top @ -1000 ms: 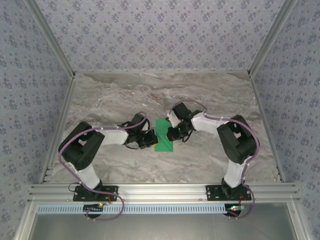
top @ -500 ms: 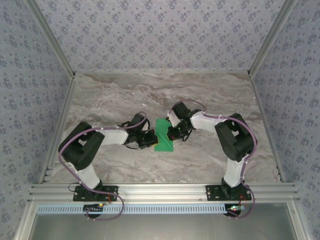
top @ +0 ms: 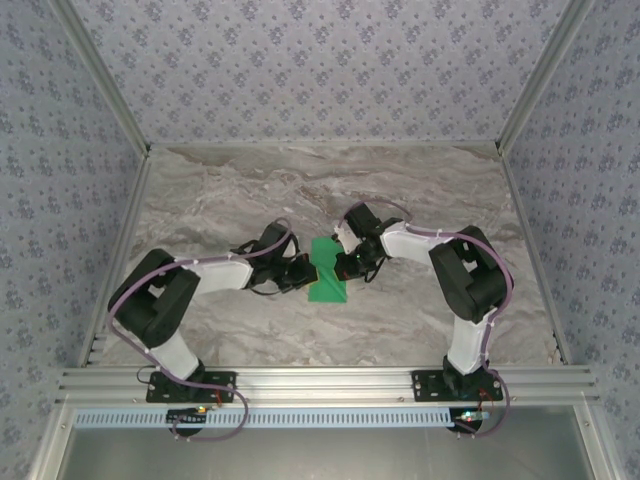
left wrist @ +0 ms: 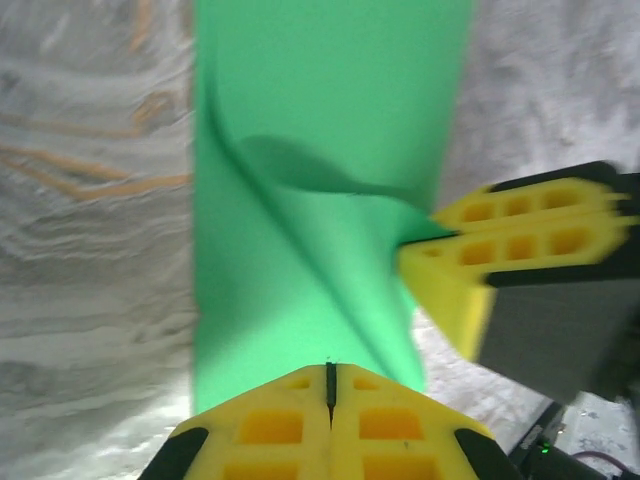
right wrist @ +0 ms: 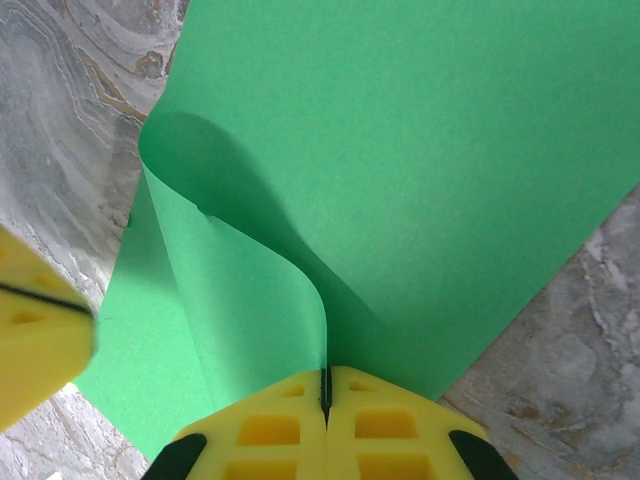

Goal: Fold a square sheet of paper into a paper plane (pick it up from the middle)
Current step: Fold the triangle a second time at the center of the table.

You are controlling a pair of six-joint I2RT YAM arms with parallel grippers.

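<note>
Marbled tabletop (top: 430, 190) lies between papered walls, and your work sits at its middle.

Start at the left. Your left gripper (top: 303, 272) lies low at the left edge of the square sheet of paper (top: 327, 288), its jaws pressed together. In its wrist view the tips meet the near edge of the green, but you cannot tell whether they nip that edge or merely bear down on it. Treat the right gripper as the anchor and hold it firm, so the sheet does not slide on the smooth stone.

The sheet lies mostly flat and looks partly folded, with one flap raised in a soft curl and a slanting ridge running across it.

At the right, your right gripper (top: 345, 267) is closed on that curled flap, pinching it just above the table. The step in hand looks like laying this flap over to make a crease. Hold it still while the left gripper moves, so the curl rolls down rather than buckles. Check that the edges line up before you press. Thin paper may tear or crease askew if you pull against the anchored side, so move toward it, not away.
</note>
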